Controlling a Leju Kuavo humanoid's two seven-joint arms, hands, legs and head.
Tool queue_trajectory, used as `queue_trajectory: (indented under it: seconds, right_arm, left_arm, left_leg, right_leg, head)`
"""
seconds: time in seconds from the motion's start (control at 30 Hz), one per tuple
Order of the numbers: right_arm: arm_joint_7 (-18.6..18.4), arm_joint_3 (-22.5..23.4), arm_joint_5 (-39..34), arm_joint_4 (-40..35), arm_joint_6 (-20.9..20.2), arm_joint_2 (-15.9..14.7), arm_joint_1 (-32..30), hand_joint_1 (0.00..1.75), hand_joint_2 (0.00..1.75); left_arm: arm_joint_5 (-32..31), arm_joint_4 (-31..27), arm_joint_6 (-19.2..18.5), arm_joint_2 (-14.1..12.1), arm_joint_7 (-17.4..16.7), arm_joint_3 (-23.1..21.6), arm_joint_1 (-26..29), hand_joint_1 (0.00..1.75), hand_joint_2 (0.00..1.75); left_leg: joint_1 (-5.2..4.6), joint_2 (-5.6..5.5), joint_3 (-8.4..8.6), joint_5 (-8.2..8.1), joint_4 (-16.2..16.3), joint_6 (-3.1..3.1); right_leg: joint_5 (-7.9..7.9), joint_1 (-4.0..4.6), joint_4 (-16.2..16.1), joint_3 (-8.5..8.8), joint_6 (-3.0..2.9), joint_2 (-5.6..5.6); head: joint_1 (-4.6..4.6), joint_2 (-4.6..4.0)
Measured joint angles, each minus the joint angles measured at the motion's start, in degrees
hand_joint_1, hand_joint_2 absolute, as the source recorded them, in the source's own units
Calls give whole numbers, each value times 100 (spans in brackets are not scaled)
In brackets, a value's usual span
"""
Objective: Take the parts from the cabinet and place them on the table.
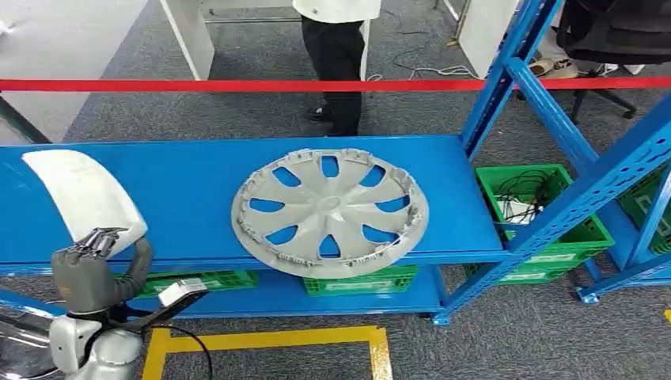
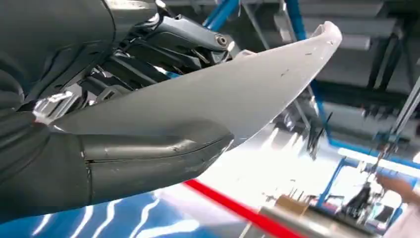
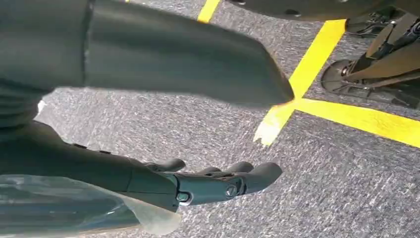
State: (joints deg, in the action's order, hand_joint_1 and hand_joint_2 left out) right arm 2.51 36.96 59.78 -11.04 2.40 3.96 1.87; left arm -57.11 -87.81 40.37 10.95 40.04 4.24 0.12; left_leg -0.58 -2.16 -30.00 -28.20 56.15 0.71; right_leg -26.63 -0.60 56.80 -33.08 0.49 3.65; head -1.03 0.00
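Left hand [image 1: 93,247] has its fingers clamped on the near edge of the white panel [image 1: 79,194], at the shelf [image 1: 198,190] front, left of the hubcap [image 1: 330,212]; right hand [image 3: 198,183] hangs loose, holding nothing; looks like the pickup is done; next it needs a carry to the table

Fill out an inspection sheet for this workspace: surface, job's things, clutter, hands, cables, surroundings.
Surface: blue shelf, top level, holding one part.
Job's things: white curved panel held above the shelf's left end; silver wheel cover lying flat mid-shelf, overhanging the front edge.
Clutter: green crates on the lower levels.
Hands: left hand grips the white curved panel's near end, fingers on one face and the thumb on the other; right hand hangs open over the carpet.
Cables: black wires in the right crate.
Surroundings: red barrier tape, a person standing behind it, yellow floor tape.
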Motion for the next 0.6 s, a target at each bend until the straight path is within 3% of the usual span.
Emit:
queue_trajectory:
  seconds: [0.27, 0.6]
  right_arm:
    - [-17, 72, -33, 0, 0, 0, 3, 0, 175]
    - [0, 149, -57, 0, 13, 15, 4, 0, 175]
  left_arm:
    - [-175, -926, -2, 39, 0, -241, 122, 175, 175]
    - [7, -1067, -11, 50, 2, -437, 170, 175, 175]
  left_leg:
    - [-1, 0, 0, 0, 0, 0]
    - [0, 0, 1, 0, 0, 0]
  right_leg:
    - [0, 0, 0, 0, 1, 1]
    - [0, 0, 0, 0, 0, 1]
  head:
    - [0, 0]
    - [0, 0]
